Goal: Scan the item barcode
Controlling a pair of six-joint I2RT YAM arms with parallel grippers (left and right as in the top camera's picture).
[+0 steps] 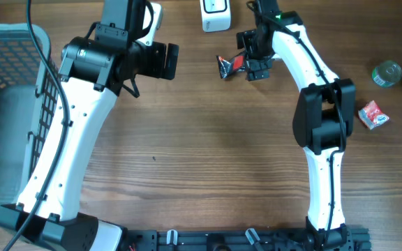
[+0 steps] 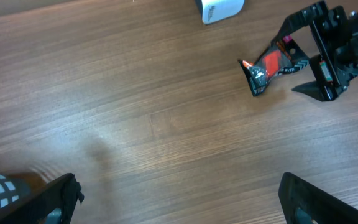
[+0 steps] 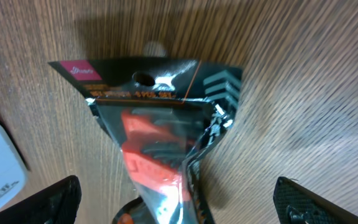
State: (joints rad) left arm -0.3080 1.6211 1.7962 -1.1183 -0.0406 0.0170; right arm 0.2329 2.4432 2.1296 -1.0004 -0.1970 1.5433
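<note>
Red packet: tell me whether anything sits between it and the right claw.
Nothing visible does. The right claw is open right at the red packet, a finger on either side, with only bare table around it.

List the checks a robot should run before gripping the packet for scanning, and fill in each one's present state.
1. Right gripper open: ok.
2. Packet lies between its fingers: ok.
3. Barcode showing on the upward face: cannot tell.
4. White scanner unobstructed: ok.
5. Left gripper open, clear of the packet: ok.
</note>
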